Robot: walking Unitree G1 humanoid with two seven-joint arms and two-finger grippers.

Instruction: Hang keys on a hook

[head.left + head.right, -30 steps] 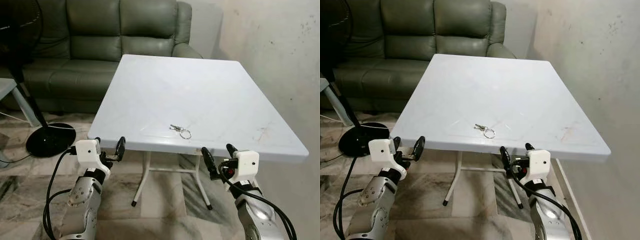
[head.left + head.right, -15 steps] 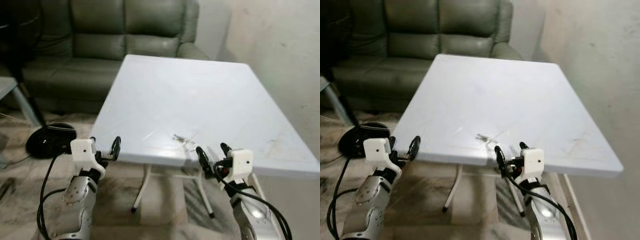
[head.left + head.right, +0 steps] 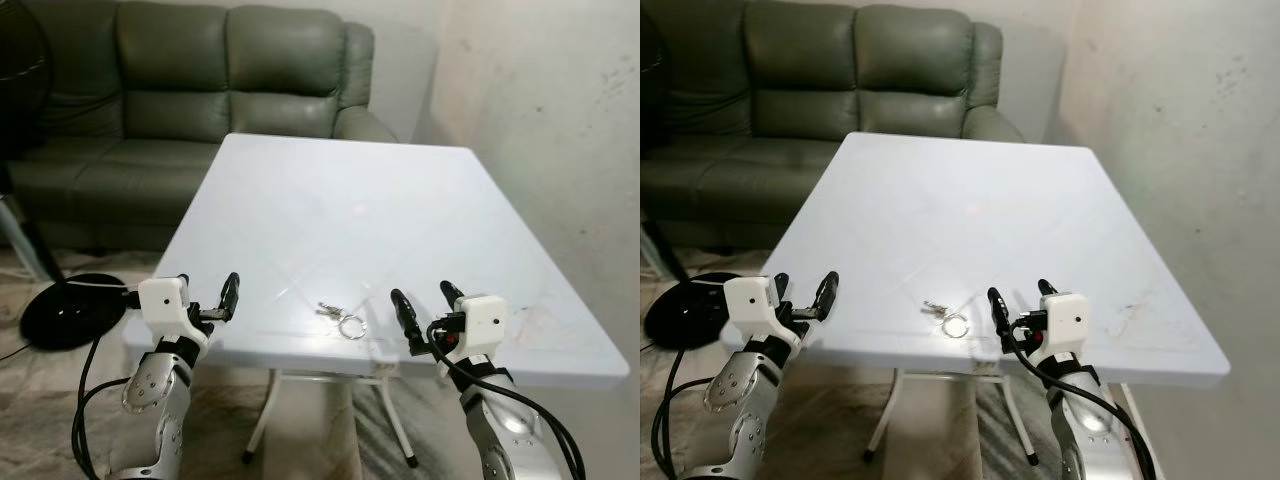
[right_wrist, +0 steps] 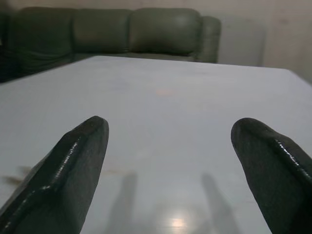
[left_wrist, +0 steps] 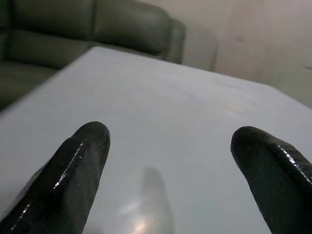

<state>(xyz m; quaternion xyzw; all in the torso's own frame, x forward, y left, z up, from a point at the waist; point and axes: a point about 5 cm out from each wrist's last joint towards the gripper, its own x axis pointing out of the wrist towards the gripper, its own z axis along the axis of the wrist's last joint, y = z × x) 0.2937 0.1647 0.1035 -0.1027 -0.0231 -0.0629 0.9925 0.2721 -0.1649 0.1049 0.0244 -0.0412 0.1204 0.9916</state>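
Note:
A small bunch of keys on a metal ring [image 3: 340,320] lies on the white table [image 3: 340,220], close to its near edge. My right gripper [image 3: 423,304] is open and hovers over the near edge, a short way right of the keys. Further left, my left gripper [image 3: 208,293] is open at the table's near left corner. In the left wrist view the two black fingers [image 5: 78,170] are spread over bare tabletop. The right wrist view shows spread fingers [image 4: 73,161] above the white surface too. I see no hook.
A dark green sofa [image 3: 180,90] stands behind the table. A black fan base [image 3: 65,308] sits on the floor to the left. A pale wall [image 3: 560,120] runs along the right side. The table rests on white folding legs [image 3: 265,425] over marbled tiles.
The camera has moved closer and higher, so the table fills more of the view. Both grippers have risen slightly. The keys lie unmoved.

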